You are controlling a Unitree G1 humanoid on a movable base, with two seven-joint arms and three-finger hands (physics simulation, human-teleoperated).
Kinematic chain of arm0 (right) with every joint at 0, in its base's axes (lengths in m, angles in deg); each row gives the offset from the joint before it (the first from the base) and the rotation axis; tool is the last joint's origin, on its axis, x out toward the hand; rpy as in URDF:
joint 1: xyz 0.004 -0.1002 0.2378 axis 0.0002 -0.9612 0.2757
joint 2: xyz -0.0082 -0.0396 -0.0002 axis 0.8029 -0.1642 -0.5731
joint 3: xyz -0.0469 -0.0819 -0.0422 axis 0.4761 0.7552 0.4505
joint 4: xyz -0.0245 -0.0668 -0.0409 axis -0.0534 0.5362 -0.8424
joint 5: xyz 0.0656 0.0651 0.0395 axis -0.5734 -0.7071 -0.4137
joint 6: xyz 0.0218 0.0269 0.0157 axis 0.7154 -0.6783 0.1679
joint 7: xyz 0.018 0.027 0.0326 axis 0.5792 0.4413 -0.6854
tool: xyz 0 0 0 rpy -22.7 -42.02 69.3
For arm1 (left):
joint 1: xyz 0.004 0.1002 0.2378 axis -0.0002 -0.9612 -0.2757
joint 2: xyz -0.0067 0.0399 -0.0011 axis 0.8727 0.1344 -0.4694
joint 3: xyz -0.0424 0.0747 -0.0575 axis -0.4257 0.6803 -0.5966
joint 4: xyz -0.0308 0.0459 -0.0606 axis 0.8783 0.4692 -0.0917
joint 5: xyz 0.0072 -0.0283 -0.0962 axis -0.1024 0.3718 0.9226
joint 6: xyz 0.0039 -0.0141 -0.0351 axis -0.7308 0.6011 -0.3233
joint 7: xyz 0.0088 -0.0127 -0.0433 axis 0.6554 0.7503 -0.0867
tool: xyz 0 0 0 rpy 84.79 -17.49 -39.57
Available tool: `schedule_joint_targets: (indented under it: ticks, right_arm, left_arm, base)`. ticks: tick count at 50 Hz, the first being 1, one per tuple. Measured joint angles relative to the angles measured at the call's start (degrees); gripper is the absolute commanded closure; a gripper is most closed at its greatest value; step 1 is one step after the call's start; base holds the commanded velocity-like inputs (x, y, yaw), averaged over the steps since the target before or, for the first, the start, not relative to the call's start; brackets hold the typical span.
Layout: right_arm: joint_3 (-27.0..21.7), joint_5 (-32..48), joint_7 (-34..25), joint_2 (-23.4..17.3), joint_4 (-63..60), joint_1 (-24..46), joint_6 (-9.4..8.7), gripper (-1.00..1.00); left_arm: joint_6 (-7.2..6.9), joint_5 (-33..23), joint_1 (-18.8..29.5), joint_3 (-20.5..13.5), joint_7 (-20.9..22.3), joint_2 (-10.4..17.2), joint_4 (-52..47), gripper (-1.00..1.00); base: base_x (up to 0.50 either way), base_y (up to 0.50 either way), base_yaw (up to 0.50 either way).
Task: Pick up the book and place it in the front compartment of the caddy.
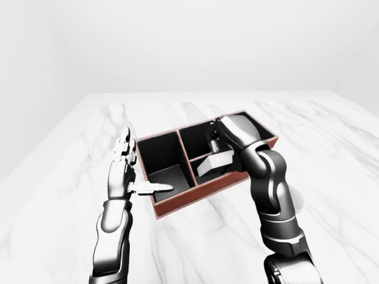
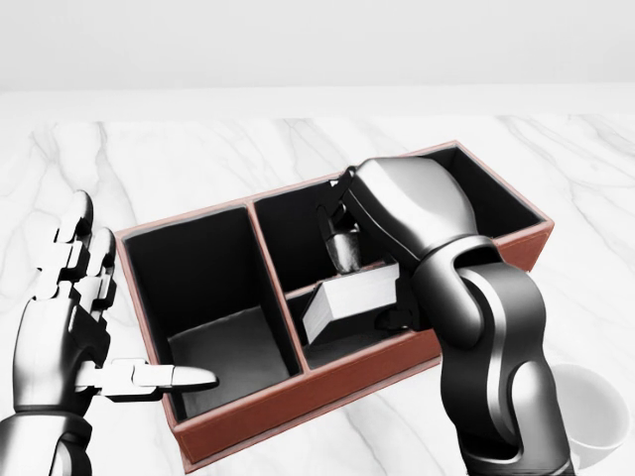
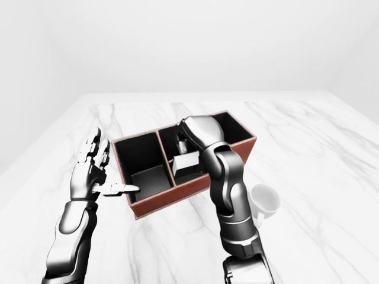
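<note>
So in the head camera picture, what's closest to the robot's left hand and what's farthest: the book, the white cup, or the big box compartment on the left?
1. The left compartment of the caddy: the left hand pokes a finger over it.
2. The book, mid-picture, tilted, held by the right hand.
3. The white cup, bottom right corner.

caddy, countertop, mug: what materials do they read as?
Caddy: matte reddish-brown shell, black lining, thin seamed edges; looks like leather or leatherette over board. Countertop: polished white marble look, grey veining, though possibly laminate. Mug: smooth plain white, probably glazed ceramic; this render can't rule out plastic.
</note>
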Motion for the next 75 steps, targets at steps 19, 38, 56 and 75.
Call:
schedule_joint_targets:
  ticks: [19,38,56,75]
  right_arm:
    - [0.27,-0.05,4.44,0.15,11.13,6.55,0.00,1.00]
    - [-0.19,-1.09,8.50,-0.85,21.40,12.79,0.00,1.00]
    - [0.15,-1.55,10.90,-0.58,27.42,16.85,0.00,1.00]
    - [0.53,-1.79,14.05,-0.14,34.05,20.34,0.03,1.00]
  left_arm:
    - [0.00,-0.06,-0.06,0.06,0.01,-0.03,0.04,-1.00]
    - [0.00,-0.36,-0.25,0.38,-0.06,-0.15,0.18,-1.00]
    - [0.00,-0.48,-0.10,0.44,-0.16,-0.15,0.84,-1.00]
    - [0.00,-0.43,-0.04,0.38,-0.20,-0.12,1.12,-1.00]
  base:
    - [0.00,0.00,0.00]
    - [0.00,0.00,0.00]
    - [0.00,0.00,0.00]
    - [0.00,0.00,0.00]
